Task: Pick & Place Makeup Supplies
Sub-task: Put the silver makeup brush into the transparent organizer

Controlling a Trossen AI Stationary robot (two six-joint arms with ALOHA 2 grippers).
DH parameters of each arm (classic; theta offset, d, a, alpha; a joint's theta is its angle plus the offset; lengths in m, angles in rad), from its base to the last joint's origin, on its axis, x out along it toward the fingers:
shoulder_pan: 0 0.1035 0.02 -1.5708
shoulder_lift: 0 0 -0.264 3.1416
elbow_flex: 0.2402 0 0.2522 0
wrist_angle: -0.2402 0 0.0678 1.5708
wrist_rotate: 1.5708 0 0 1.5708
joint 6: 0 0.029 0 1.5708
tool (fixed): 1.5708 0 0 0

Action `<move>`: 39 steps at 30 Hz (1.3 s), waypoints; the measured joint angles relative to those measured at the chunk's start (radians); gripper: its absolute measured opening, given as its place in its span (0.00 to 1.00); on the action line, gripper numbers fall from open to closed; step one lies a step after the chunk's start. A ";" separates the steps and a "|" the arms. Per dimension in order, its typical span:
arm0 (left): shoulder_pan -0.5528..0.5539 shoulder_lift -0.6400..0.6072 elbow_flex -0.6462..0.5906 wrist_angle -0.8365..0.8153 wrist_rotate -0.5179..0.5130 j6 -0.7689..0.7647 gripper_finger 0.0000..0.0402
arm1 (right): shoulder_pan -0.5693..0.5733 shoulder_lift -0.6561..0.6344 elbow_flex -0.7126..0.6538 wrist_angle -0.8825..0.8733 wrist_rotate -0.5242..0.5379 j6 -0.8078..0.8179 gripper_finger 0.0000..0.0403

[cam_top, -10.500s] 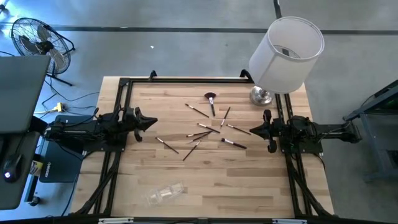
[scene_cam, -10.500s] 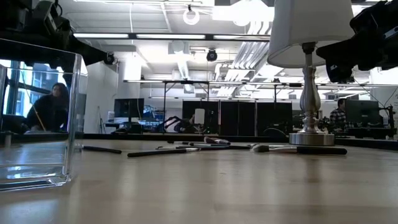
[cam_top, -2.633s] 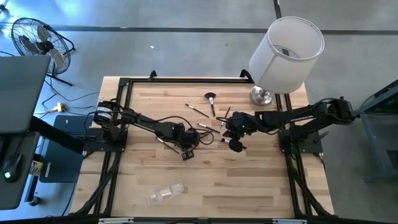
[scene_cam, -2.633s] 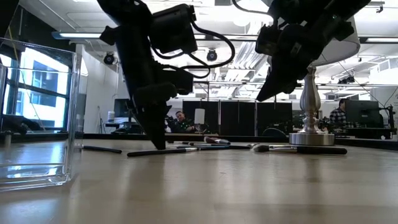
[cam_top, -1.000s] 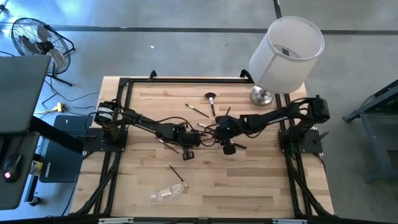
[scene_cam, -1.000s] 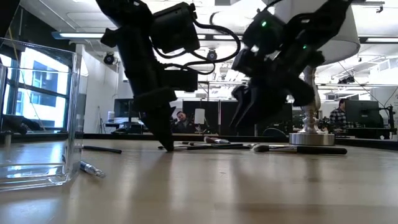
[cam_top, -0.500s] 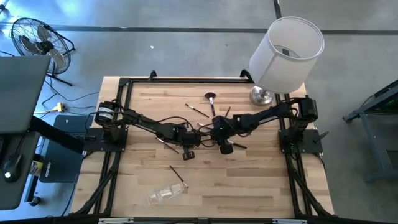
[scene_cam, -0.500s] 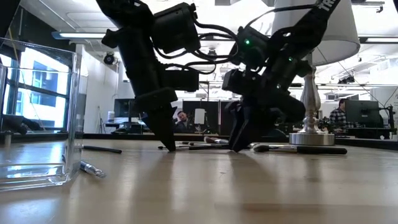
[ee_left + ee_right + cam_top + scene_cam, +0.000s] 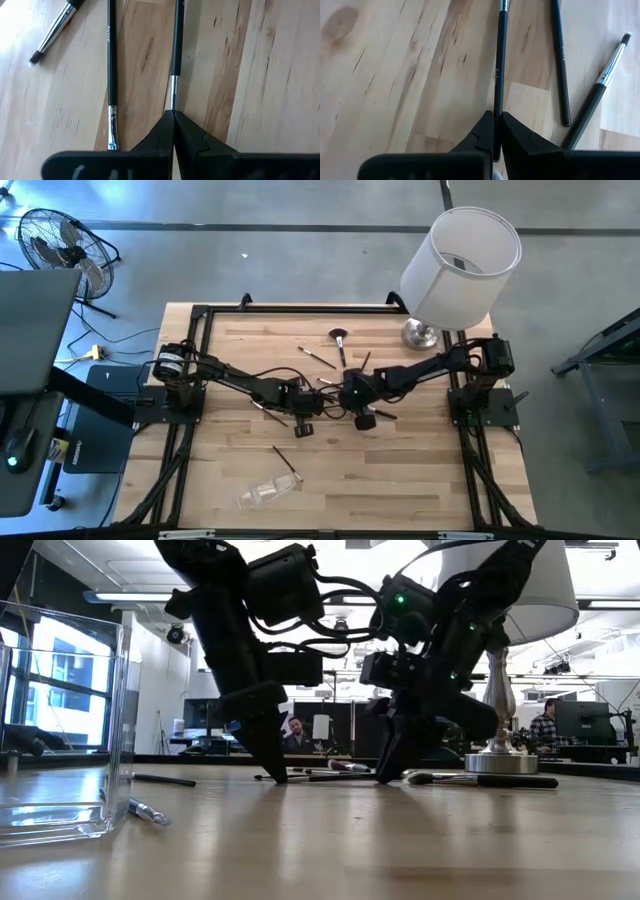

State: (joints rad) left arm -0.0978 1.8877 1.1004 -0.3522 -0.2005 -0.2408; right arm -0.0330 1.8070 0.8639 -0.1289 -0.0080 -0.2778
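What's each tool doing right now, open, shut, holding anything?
Left tool: shut on a thin makeup brush, at the table.
Right tool: shut on a thin black-handled brush, also at the table.

wooden table (image 9: 400, 470) carries scattered makeup brushes (image 9: 338, 340), lamp (image 9: 421, 333), clear plastic box.

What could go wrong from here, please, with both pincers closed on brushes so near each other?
1. Both arms work in the same small cluster; the left pincer and right pincer could collide on lifting.
2. The right pincer grips its thin brush near the handle end, so it may slip or swing.
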 joint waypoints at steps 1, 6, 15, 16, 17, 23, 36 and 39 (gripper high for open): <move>0.000 0.000 0.000 0.002 0.000 -0.001 0.00 | 0.003 0.000 -0.001 0.001 0.003 0.011 0.02; -0.002 0.001 0.009 -0.003 -0.018 -0.054 0.00 | 0.013 0.001 -0.002 0.002 0.018 0.052 0.02; 0.001 0.007 0.103 -0.125 -0.024 -0.026 0.17 | 0.014 -0.010 -0.004 0.004 0.009 0.160 0.02; 0.001 0.007 0.112 -0.152 -0.023 -0.012 0.19 | 0.014 -0.017 -0.004 0.003 0.005 0.173 0.02; 0.001 0.007 0.125 -0.190 -0.023 0.003 0.22 | 0.014 -0.022 -0.005 0.003 0.004 0.187 0.02; 0.000 -0.082 0.172 -0.359 -0.043 0.012 0.28 | 0.016 -0.076 -0.009 -0.025 -0.001 0.303 0.01; 0.021 -0.666 -0.392 0.032 -0.071 -0.054 0.28 | 0.123 -0.103 -0.006 0.026 0.124 0.675 0.01; 0.021 -0.764 -0.499 0.193 -0.072 -0.070 0.28 | 0.153 -0.121 -0.007 0.050 0.203 0.805 0.01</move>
State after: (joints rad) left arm -0.0769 1.1241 0.6017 -0.1587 -0.2720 -0.3106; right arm 0.1197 1.6862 0.8571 -0.0788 0.1951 0.5273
